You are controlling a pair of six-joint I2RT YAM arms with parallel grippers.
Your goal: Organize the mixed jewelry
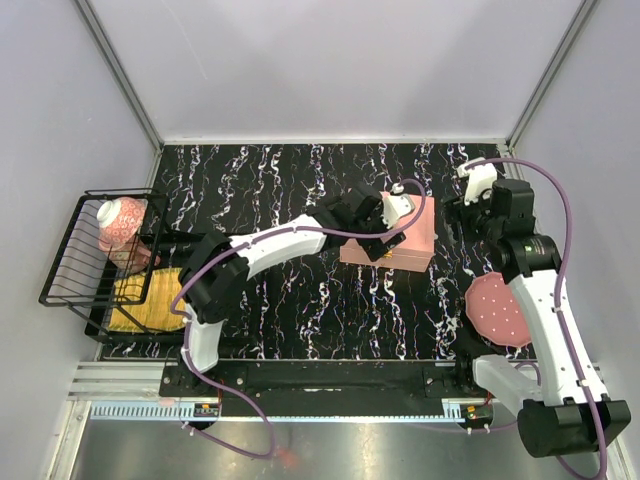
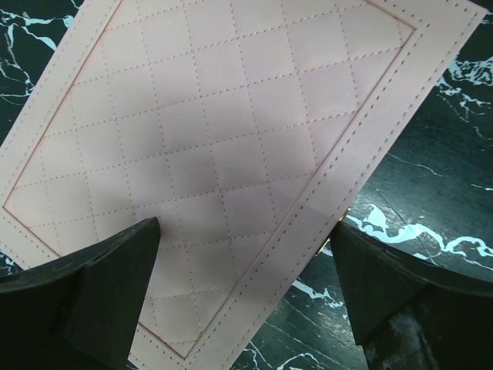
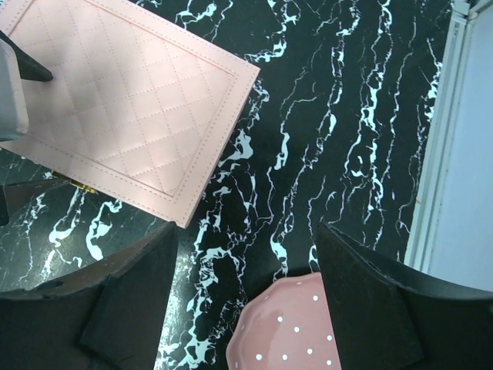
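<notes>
A closed pink quilted box lies on the black marbled table, right of centre. It fills the left wrist view and shows at the upper left of the right wrist view. A small gold clasp sits on its near edge. My left gripper hovers over the box lid, open and empty. My right gripper is open and empty above bare table, right of the box. The ring and the chain strand are not in view.
A round pink dotted disc lies at the right front, in front of the right fingers. A black wire rack with a pink patterned bowl and a yellow mat stands at the left. A white wall frame borders the right.
</notes>
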